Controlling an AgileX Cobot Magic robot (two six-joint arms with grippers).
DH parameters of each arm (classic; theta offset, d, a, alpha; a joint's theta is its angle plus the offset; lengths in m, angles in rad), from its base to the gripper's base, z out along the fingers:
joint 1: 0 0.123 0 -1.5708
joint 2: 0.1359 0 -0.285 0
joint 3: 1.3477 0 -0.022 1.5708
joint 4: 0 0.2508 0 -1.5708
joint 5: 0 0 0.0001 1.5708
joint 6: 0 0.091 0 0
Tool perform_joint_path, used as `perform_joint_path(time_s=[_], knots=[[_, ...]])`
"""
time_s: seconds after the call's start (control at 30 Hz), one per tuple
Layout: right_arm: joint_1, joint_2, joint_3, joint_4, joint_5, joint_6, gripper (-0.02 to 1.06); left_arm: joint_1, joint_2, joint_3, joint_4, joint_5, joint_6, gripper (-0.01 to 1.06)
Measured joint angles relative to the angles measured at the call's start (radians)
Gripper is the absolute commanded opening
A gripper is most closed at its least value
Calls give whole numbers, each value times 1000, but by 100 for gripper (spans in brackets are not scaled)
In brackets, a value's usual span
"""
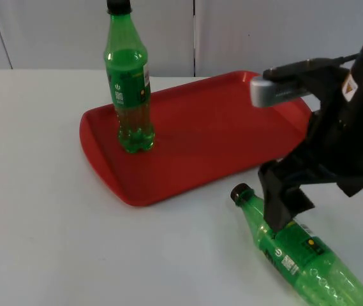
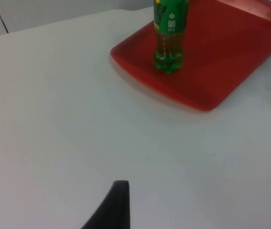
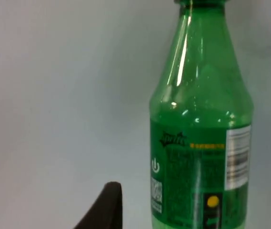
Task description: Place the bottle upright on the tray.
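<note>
Lying bottle (image 1: pixel 299 252) nearest the lens: green, on its side on the white surface (image 1: pixel 41 223), off the red tray (image 1: pixel 219 137), just beside its near edge. Long axis runs diagonally, cap toward the tray, base away. Right claw (image 1: pixel 283 207) directly over its neck and shoulder; wide open; whether touching, cannot tell. Second green bottle (image 1: pixel 129 83) upright on the tray's far-left part. Left claw (image 2: pixel 114 205) waits over bare surface, well apart; spread unreadable. Right arm clearly nearer.
</note>
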Motion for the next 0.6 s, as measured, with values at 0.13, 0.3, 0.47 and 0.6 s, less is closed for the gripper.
perform_joint_path(time_s=[0.13,0.3,0.47,0.6], knots=[[11,56,0,-18,-45,18,101,0,0,0,0,0,0,105],[11,107,0,-20,-85,24,101,0,0,0,0,0,0,105],[11,163,0,-22,-129,25,101,0,0,0,0,0,0,105],[11,193,0,-27,-169,25,101,0,0,0,0,0,0,105]])
